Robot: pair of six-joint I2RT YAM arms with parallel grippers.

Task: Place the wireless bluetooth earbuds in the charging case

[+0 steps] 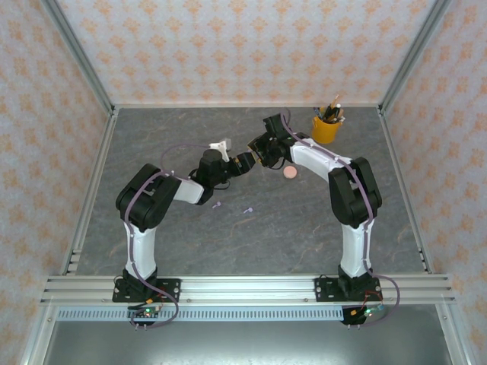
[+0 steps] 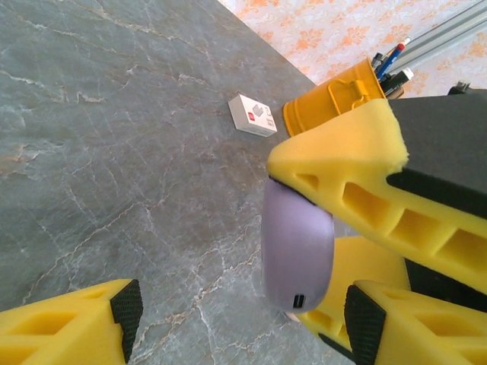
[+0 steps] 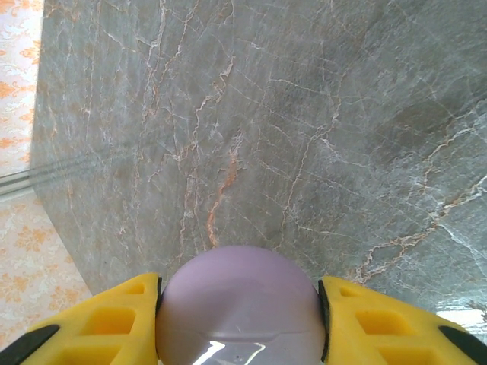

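Lilac charging case (image 3: 240, 315) clenched in right gripper (image 3: 240, 283), edge-on between released left gripper (image 2: 243, 308)'s spread fingers, long axis crosswise to them, port end toward left palm. Two lilac earbuds (image 1: 248, 209) on table (image 1: 342, 228) nearer the arm bases than left gripper.

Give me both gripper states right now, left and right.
left gripper: open, the lilac case sits between its jaws, not gripped.
right gripper: shut on the lilac case.
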